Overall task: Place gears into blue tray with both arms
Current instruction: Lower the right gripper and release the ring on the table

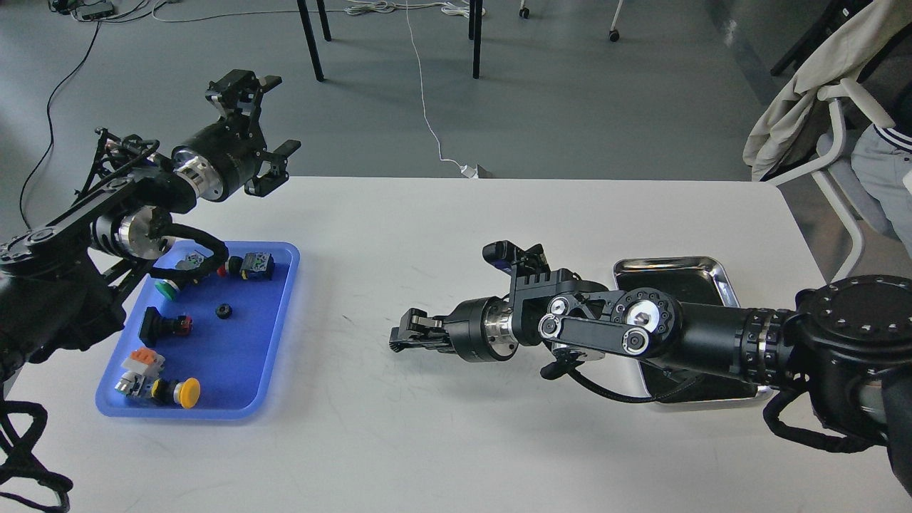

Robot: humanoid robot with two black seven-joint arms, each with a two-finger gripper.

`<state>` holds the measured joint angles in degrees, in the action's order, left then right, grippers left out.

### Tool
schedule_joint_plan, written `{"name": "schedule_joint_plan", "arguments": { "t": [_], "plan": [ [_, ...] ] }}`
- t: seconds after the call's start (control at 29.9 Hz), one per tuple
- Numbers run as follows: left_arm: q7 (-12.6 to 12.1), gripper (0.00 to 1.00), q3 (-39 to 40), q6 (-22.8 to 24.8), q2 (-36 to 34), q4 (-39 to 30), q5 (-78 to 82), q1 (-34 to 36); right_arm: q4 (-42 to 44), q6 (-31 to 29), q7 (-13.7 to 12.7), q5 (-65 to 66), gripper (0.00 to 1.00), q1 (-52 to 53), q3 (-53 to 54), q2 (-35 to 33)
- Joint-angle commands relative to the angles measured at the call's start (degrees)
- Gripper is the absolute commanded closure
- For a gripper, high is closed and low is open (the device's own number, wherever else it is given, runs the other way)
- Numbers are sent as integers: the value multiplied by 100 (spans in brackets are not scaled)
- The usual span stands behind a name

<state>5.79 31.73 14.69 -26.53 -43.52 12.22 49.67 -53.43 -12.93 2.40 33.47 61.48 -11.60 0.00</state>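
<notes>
The blue tray (288, 285) lies at the table's left. One small black gear (224, 311) rests near its middle among coloured push-button switches. My left gripper (280, 115) hangs open, high above the table's far edge beyond the tray, with nothing between its fingers. My right gripper (396, 342) is low over the table's centre and points left toward the tray. Its fingers are pressed together. Whether a gear sits between the tips is too small and dark to tell.
A shiny steel tray (670, 268) lies at the right, partly covered by my right arm. Switches with a green cap (167, 288) and a yellow cap (188, 392) fill the blue tray's left side. A chair with a jacket stands at the far right.
</notes>
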Motion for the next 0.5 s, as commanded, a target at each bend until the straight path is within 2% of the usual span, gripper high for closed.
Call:
{"name": "schedule_joint_plan", "arguments": {
  "t": [0.0, 0.23, 0.37, 0.47],
  "plan": [
    [1, 2, 8, -1, 7, 2, 0, -9, -1, 1, -20, 19, 94, -100, -9, 0],
    [1, 2, -9, -1, 7, -7, 0, -1, -1, 1, -20, 10, 86, -118, -9, 0],
    [1, 2, 0, -10, 7, -7, 0, -9, 8, 1, -20, 10, 72, -118, -9, 0],
    [1, 2, 8, -10, 7, 2, 0, -1, 17, 1, -20, 10, 67, -118, -17, 0]
  ]
}}
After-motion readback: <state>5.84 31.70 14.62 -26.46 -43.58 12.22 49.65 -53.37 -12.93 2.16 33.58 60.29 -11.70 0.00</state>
